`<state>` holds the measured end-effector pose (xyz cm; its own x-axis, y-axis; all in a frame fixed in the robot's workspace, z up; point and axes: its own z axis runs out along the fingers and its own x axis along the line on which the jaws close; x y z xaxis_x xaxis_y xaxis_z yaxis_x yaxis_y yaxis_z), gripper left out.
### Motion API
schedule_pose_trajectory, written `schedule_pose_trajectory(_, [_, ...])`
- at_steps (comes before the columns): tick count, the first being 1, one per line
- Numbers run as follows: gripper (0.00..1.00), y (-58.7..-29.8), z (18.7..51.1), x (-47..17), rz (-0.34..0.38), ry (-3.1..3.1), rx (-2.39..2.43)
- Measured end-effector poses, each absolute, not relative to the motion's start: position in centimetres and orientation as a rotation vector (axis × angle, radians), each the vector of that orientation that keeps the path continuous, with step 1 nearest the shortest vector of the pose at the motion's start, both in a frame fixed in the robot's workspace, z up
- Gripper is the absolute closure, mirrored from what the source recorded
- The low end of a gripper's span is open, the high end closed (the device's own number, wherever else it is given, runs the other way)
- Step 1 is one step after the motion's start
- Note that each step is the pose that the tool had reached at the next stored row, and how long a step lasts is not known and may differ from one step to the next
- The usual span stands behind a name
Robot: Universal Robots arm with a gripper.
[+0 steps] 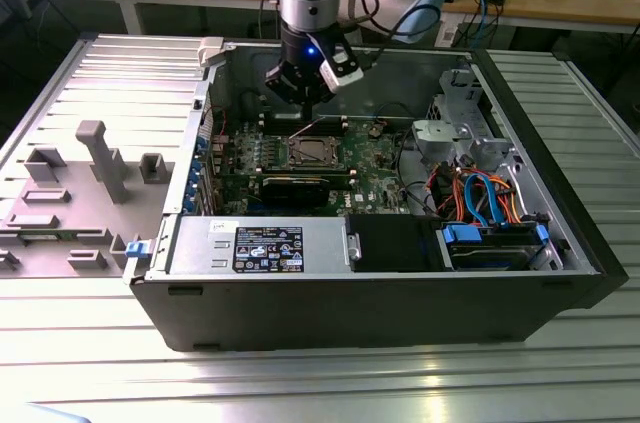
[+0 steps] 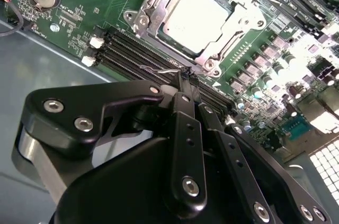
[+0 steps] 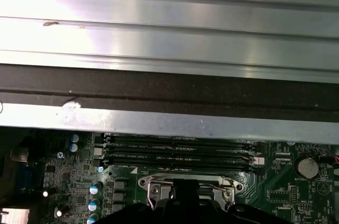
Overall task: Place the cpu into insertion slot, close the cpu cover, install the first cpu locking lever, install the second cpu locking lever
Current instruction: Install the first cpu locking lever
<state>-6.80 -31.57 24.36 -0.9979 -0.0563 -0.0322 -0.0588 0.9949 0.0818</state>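
Robotics or electronics laboratory. An opened computer case [image 1: 380, 233] lies on a ribbed aluminium counter [image 1: 300, 383], beside grey fixture blocks [image 1: 100, 158] at the exterior view's left. At the far side, wooden workbenches [image 1: 560, 3] carry cables and small parts.

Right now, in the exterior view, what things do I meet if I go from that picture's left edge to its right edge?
Grey plastic fixture on the table → blue latch at the case corner → cpu cover over the cpu on the green motherboard, with the gripper above it → silver drive bracket → blue and orange cables.
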Motion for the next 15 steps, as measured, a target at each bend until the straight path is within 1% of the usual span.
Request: schedule_pose_trajectory(15, [0.89, -31.4, 22.8, -5.8, 0.129, 3.110, -0.089])
